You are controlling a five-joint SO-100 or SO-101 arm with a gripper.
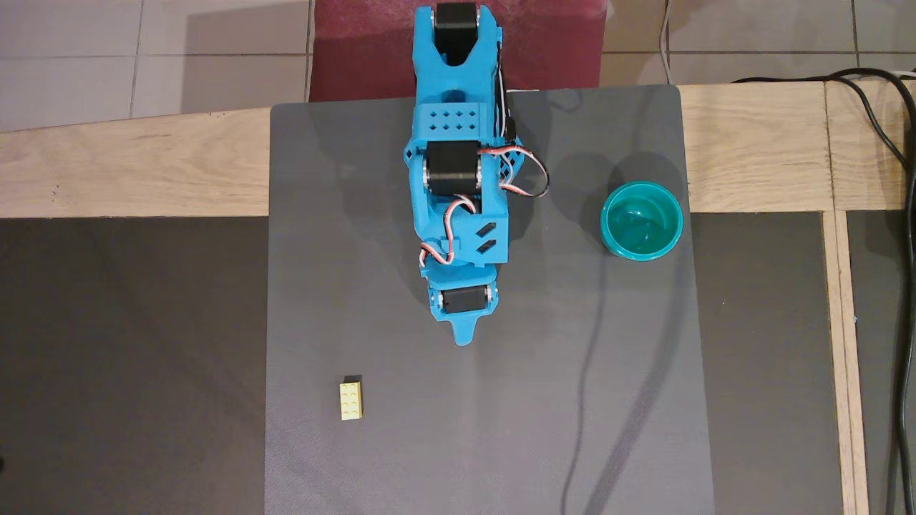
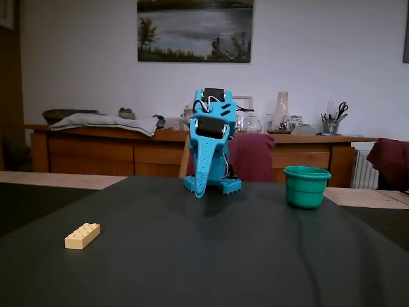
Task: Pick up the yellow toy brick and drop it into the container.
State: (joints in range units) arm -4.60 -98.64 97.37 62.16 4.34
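Note:
The yellow toy brick (image 1: 351, 400) is small and pale yellow with eight studs. It lies flat on the grey mat at the lower left of the overhead view, and at the left in the fixed view (image 2: 82, 235). The teal-green container (image 1: 641, 220) stands upright and empty at the mat's right edge; it also shows in the fixed view (image 2: 307, 186). My blue gripper (image 1: 464, 336) is folded in near the arm's base, pointing down, with its jaws together and nothing in them (image 2: 200, 190). It is well apart from the brick and the container.
The grey mat (image 1: 501, 429) lies on a dark table with a wooden frame (image 1: 129, 172). Black cables (image 1: 903, 214) run along the right edge. A maroon chair (image 1: 565, 43) stands behind the arm's base.

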